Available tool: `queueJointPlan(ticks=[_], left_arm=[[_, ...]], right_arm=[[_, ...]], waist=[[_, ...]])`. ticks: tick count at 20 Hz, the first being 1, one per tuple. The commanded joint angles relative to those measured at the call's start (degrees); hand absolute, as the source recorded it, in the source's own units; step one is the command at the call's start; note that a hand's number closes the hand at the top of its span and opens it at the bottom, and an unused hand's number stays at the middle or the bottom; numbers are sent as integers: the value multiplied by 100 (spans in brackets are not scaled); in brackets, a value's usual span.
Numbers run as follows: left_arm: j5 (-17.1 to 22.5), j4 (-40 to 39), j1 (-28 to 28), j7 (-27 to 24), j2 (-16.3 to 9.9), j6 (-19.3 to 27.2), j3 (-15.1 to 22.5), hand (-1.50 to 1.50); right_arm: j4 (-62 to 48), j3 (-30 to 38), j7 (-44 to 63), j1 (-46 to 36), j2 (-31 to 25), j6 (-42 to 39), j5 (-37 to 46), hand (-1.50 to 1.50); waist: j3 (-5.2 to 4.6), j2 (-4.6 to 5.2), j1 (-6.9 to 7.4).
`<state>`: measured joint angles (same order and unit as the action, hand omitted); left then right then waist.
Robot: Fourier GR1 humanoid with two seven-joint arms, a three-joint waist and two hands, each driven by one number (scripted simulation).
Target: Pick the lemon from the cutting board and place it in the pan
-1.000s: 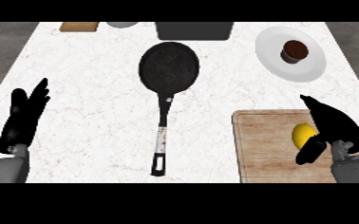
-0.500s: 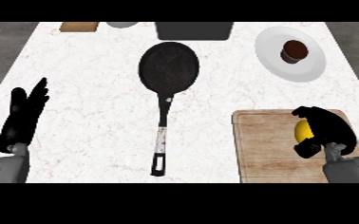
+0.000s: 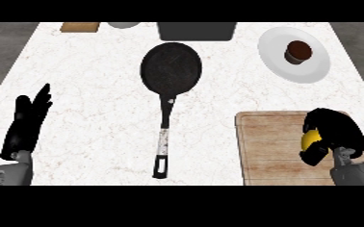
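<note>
Nearest, at the right edge, the black right hand (image 3: 332,133) sits over the light wooden cutting board (image 3: 274,146), its fingers (image 3: 313,155) curled round the small yellow lemon (image 3: 310,139). Only a smooth, bright yellow patch of the fruit shows between thumb and fingers; the hand hides the remainder, and whether the lemon touches the board or is lifted off it cannot be told. The board lies at the near right of the white marbled surface (image 3: 92,77), its grain running across, with a darker rim.

At the near left edge the black left hand (image 3: 25,122) rests open, fingers straight and pointing up, holding nothing.

Between the two hands lies the black round frying pan (image 3: 171,67), well apart from the board. Its long handle points toward the near edge, dark with a pale metallic section.

Farther off at the right, a round white plate (image 3: 274,60) carries a small dark brown cake (image 3: 298,51). Along the far edge stand a dark grey rectangular tray (image 3: 197,30), a pale round bowl (image 3: 124,25) and a small brown wooden block (image 3: 80,27).
</note>
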<state>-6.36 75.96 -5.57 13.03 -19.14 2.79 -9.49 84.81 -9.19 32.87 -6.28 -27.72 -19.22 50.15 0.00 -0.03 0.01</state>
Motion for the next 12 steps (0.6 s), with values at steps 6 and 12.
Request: queueJointPlan(ticks=[6,12], left_arm=[[-47,-88,-331,-109,78,-114,158,0],[27,81,-286,206,-80,-181,28,0]], right_arm=[[-919,-498,-3158,-1397,-634,-182,-329,150],[-1761,20,-5013,-1957,-614,1266,-486,150]], waist=[[27,141,439],[31,54,269]])
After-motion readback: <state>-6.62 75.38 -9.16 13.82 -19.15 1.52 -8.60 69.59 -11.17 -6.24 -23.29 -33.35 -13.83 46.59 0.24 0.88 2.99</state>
